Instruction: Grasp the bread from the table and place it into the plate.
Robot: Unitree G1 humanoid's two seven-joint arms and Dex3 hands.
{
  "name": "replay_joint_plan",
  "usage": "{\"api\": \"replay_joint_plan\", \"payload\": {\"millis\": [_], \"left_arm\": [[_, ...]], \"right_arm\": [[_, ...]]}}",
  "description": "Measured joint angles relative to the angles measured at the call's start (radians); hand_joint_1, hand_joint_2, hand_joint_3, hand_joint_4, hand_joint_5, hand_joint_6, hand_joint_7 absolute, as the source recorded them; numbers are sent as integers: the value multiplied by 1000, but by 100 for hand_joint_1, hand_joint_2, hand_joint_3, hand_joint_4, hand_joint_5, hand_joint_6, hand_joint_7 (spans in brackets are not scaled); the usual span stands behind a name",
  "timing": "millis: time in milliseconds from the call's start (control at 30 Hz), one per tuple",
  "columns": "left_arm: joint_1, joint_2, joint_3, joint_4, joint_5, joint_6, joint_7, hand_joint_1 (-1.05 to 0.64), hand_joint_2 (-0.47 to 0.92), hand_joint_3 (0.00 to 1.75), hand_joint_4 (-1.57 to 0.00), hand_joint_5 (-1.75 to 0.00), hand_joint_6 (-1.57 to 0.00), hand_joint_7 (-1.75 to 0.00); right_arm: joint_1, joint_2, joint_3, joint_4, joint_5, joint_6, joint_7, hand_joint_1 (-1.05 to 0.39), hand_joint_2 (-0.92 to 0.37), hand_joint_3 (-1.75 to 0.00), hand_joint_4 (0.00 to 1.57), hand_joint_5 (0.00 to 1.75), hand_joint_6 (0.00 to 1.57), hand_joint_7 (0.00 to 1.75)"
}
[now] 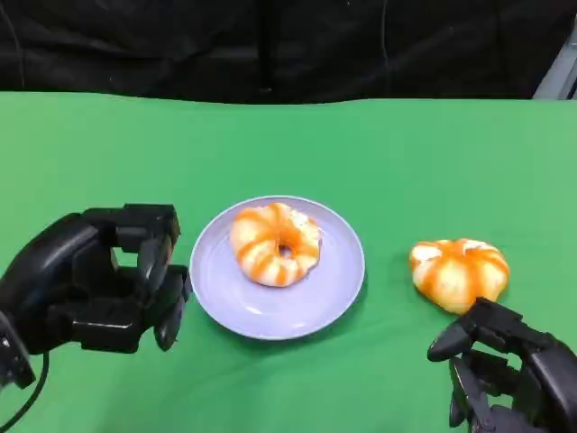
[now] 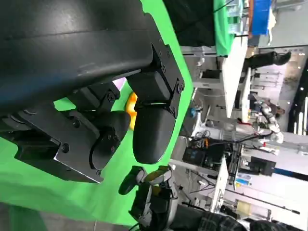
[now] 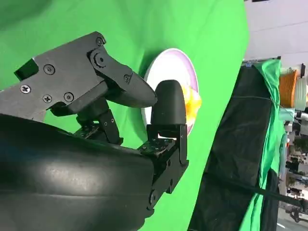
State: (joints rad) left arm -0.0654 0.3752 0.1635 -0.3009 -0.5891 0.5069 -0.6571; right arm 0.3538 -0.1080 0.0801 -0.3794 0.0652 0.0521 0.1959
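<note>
Bread (image 1: 459, 272) sits out on the green table (image 1: 406, 162), an orange-and-white striped bun lying to the right of the lilac plate (image 1: 338, 275) and clear of its rim. On the plate there is already a ring-shaped pastry (image 1: 275, 244) with the same orange glaze, sitting a little towards the far side. Down at the lower right, the right hand (image 1: 505, 365) is just beside the bread on its near side, fingers spread, nothing in its grasp and not quite touching the bun. Over on the left, the left hand (image 1: 108, 280) is just beside the plate's left rim, fingers curled loosely inwards and apart, holding nothing. A black curtain (image 1: 270, 45) backs the table.
</note>
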Motion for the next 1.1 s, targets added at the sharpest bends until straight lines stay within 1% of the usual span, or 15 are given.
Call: {"api": "replay_joint_plan", "payload": {"millis": [133, 200, 333, 500, 700, 767, 800, 833, 933, 1000, 1100], "left_arm": [[0, 2, 0, -2, -1, 0, 0, 16, 62, 134, -111, -175, -95, -175], [6, 2, 2, -3, -4, -2, 0, 8, 61, 132, -110, -175, -94, -175], [89, -24, 2, 22, -9, -33, -9, 2, 62, 125, -110, -175, -95, -175], [120, -31, 1, 56, -8, -78, -35, 1, 63, 122, -110, -175, -95, -175], [120, -31, 0, 59, -8, -87, -37, 1, 64, 121, -110, -175, -95, -175], [120, -31, 0, 59, -8, -87, -37, 1, 64, 121, -110, -175, -95, -175], [120, -31, 0, 59, -8, -88, -37, 1, 60, 130, -109, -175, -92, -175], [120, -36, 1, 78, -8, -116, -54, 1, 59, 133, -108, -175, -92, -175], [128, -80, 2, 181, -5, -252, -129, 1, 58, 137, -108, -175, -91, -175], [134, -95, 1, 216, -1, -289, -151, 1, 57, 138, -108, -175, -91, -175], [133, -95, 2, 237, 2, -323, -166, 2, 58, 135, -104, -175, -89, -173]], "right_arm": [[0, 0, 0, 0, 0, 0, 0, -7, -70, -102, 74, 175, 64, 160], [-2, 0, 0, 1, 1, 0, 1, -7, -69, -102, 74, 175, 64, 159], [-1, -1, -6, 12, 1, -6, 3, -8, -69, -102, 74, 175, 64, 159], [-2, -1, -8, 12, 1, -6, 5, -8, -69, -102, 74, 175, 64, 159], [-1, -1, -9, 12, 1, -6, 6, -8, -69, -102, 74, 175, 64, 159], [-1, -1, -9, 12, 1, -6, 6, -8, -69, -102, 74, 175, 64, 159], [-1, -1, -9, 12, 1, -6, 6, -8, -69, -102, 74, 175, 64, 159], [-1, -1, -9, 12, 1, -6, 6, -8, -69, -102, 74, 175, 64, 159], [3, -1, -10, 10, 3, -6, 6, -7, -70, -101, 73, 175, 64, 159], [7, -1, -10, 10, 3, -6, 6, -7, -70, -101, 73, 175, 64, 158], [7, -1, -10, 9, 3, -6, 6, -8, -70, -101, 74, 175, 64, 159]]}}
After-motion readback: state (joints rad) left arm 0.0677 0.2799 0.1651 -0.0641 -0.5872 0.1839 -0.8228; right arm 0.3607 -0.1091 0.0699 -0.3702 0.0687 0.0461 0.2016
